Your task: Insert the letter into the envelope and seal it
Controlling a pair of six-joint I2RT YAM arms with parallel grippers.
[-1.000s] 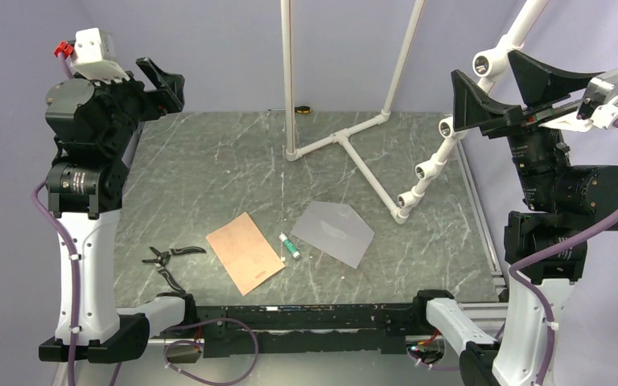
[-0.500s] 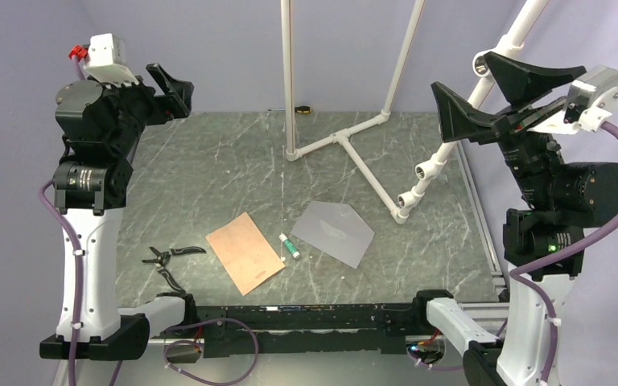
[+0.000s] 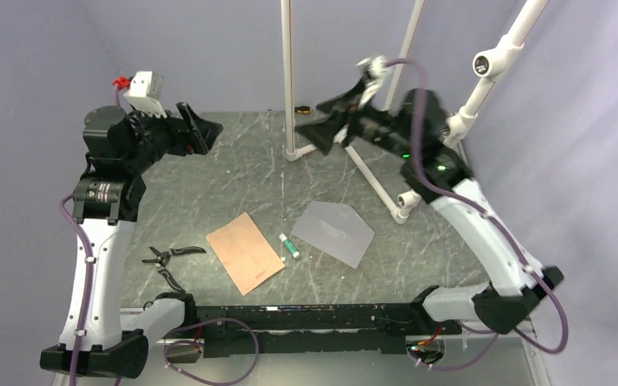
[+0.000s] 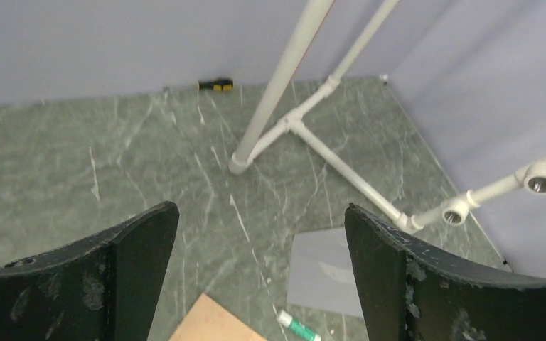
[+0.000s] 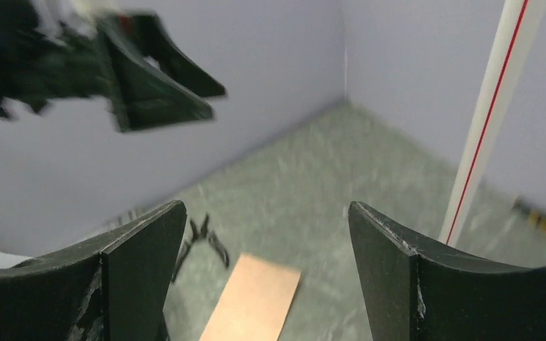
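Observation:
The tan letter (image 3: pixel 244 252) lies flat at the table's near middle. The grey envelope (image 3: pixel 335 232) lies flat to its right, flap pointing to the back. My left gripper (image 3: pixel 208 129) is open and empty, high above the table's back left. My right gripper (image 3: pixel 324 119) is open and empty, high above the back middle, facing left. The left wrist view shows the envelope (image 4: pixel 325 273) and a corner of the letter (image 4: pixel 212 327) far below the open gripper (image 4: pixel 259 217). The right wrist view shows the letter (image 5: pixel 253 298) below the open gripper (image 5: pixel 266 209).
A green and white glue stick (image 3: pixel 290 245) lies between letter and envelope. Black pliers (image 3: pixel 168 260) lie left of the letter. A white pipe frame (image 3: pixel 346 149) stands at the back middle and right. A small black and yellow object (image 3: pixel 302 108) lies at the back edge.
The right arm has swung far left and forward from the right side to above the back middle. The left arm has reached right and lowered a little. The papers have not moved.

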